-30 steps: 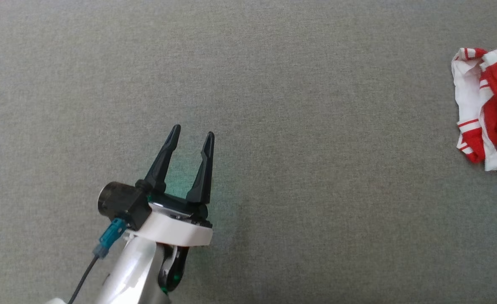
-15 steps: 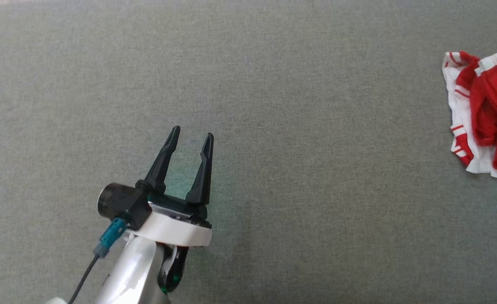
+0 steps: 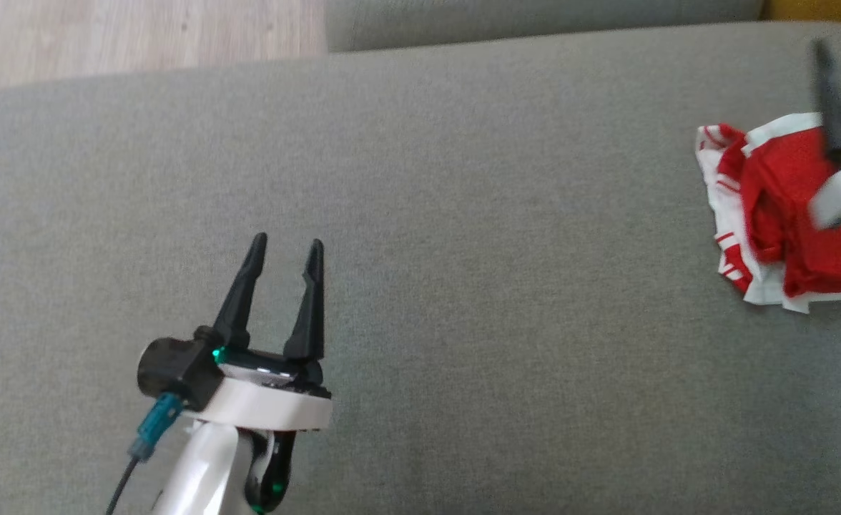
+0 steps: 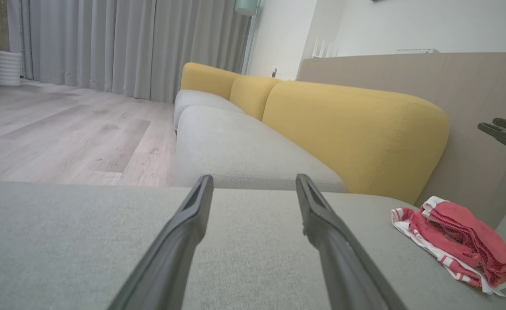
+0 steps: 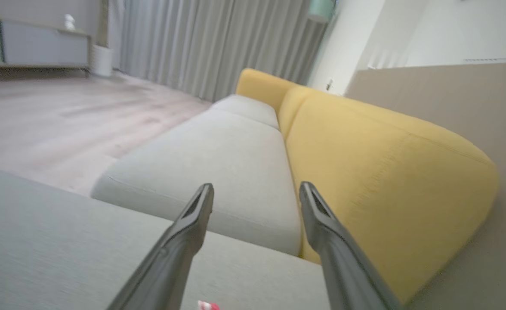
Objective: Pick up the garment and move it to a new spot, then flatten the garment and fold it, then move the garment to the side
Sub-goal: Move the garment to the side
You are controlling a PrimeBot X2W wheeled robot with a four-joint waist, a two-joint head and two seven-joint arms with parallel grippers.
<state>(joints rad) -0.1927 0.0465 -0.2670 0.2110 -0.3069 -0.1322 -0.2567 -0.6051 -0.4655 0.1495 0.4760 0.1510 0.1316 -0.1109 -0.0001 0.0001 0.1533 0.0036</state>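
The garment (image 3: pixel 771 207) is a folded red and white bundle on the grey sofa seat (image 3: pixel 506 236), at the far right of the head view. It also lies at the lower right of the left wrist view as the garment (image 4: pixel 455 239). One blurred dark finger (image 3: pixel 829 100) and the pale wrist of my right arm hang over the bundle's right part. My right gripper (image 5: pixel 255 187) is open with nothing between its fingers, and a red scrap (image 5: pixel 208 305) shows below them. My left gripper (image 3: pixel 287 243) stands open and empty far to the garment's left.
Wooden floor (image 3: pixel 134 36) lies beyond the seat's far edge. A second grey cushion (image 4: pixel 236 146) continues ahead. Yellow backrests (image 4: pixel 356 133) run along the right side of the seat, with a beige wall panel (image 4: pixel 472 86) behind them.
The head camera has moved, so the seat's far edge and the floor now show. My right gripper has come into the picture above the garment. The left gripper remains open.
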